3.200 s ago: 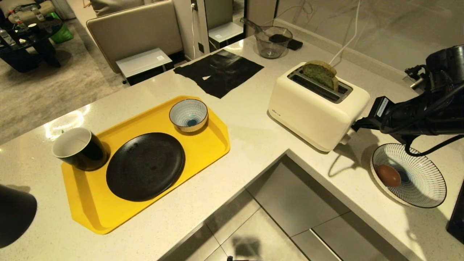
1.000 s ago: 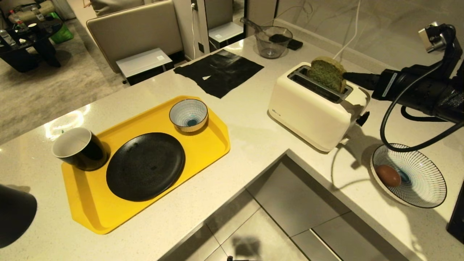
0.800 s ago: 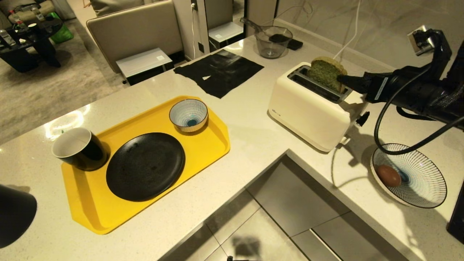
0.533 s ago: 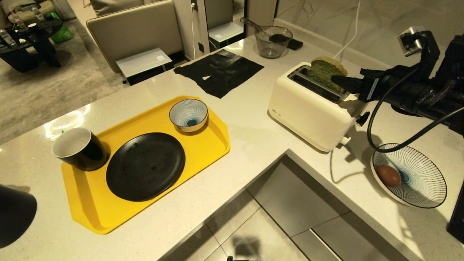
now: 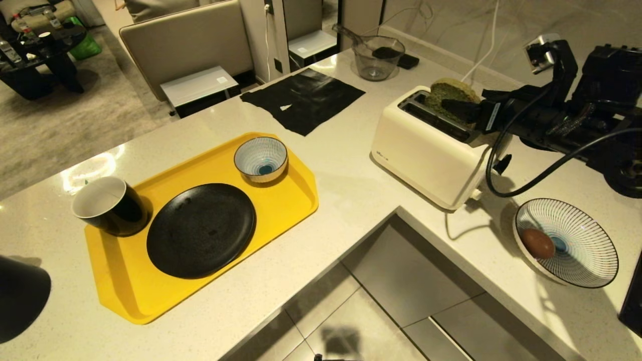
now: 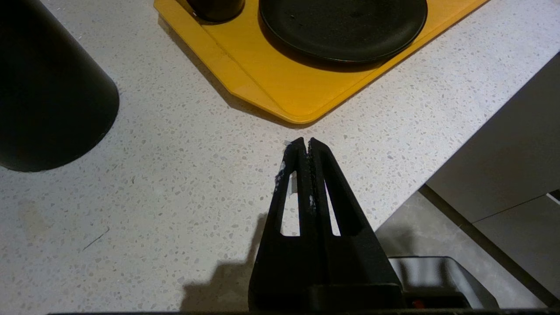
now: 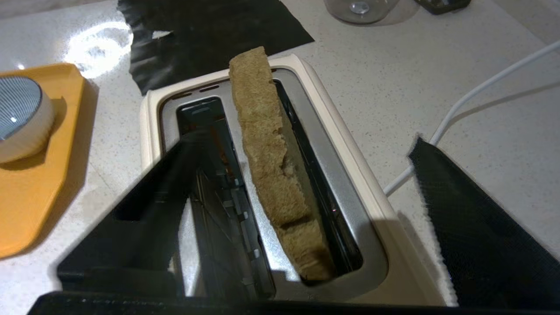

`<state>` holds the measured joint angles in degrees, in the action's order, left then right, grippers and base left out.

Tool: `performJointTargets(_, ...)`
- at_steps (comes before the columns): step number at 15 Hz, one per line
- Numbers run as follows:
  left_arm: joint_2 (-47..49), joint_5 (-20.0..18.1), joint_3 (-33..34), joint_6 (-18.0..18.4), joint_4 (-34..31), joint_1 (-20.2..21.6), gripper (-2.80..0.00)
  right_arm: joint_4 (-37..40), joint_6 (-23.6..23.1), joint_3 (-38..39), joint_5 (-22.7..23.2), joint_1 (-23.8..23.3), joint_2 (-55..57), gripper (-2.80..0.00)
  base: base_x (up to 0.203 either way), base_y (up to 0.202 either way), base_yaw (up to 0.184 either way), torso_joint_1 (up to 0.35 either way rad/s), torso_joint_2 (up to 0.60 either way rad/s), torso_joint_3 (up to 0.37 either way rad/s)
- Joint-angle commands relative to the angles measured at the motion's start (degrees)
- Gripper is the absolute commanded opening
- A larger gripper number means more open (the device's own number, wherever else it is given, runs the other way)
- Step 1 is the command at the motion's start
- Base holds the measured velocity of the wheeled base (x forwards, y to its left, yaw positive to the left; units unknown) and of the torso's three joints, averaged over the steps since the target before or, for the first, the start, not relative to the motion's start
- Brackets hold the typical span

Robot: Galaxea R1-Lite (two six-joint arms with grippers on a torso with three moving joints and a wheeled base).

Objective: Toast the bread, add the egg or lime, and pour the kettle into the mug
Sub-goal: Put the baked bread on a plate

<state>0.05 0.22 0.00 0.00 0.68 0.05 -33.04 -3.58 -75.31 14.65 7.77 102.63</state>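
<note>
Since a moment ago, the right gripper (image 5: 459, 109) has slid along the top of the toaster (image 5: 431, 150) and now sits over the bread (image 5: 454, 90), which has popped up higher in its slot. Its two fingers are spread wide, one on each side of the slice, and they hold nothing yet. The bread stands in the slot farther from the tray, at about 2 o'clock in the head view.

One thing could go wrong. In the right wrist view the bread (image 7: 267, 148) leans a little, and one finger (image 7: 144, 218) hangs over the empty slot beside it. If the gripper closes too low or off to one side, it may pinch the toaster rim, or squash and tear the soft slice.

The left gripper (image 6: 305, 146) is shut tight with nothing in it, parked well above the bench (image 6: 175, 175) near the corner of the yellow tray (image 6: 280, 87).

The egg (image 5: 536, 243) lies in the wide striped dish (image 5: 587, 260) at 4 o'clock. The small striped bowl (image 5: 261, 159), the black plate (image 5: 200, 229) and the mug (image 5: 108, 205) all look empty on the tray. The kettle (image 5: 20, 296) stands at 8 o'clock.
</note>
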Motion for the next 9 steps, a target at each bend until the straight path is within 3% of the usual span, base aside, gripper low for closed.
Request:
performJointTargets(1,0.0,0.0,0.0,0.0,0.0,0.0,-2.8,-0.3,0.0,-1.1,0.1,0.1,1.9,-2.8,0.0,0.0,0.0,0.0,0.0,0.0)
performJointTargets(9,0.0,0.0,0.0,0.0,0.0,0.0,-2.8,-0.3,-1.5,-2.4,-1.8,0.0,1.1,-2.8,0.0,0.0,0.0,0.0,0.0,0.0)
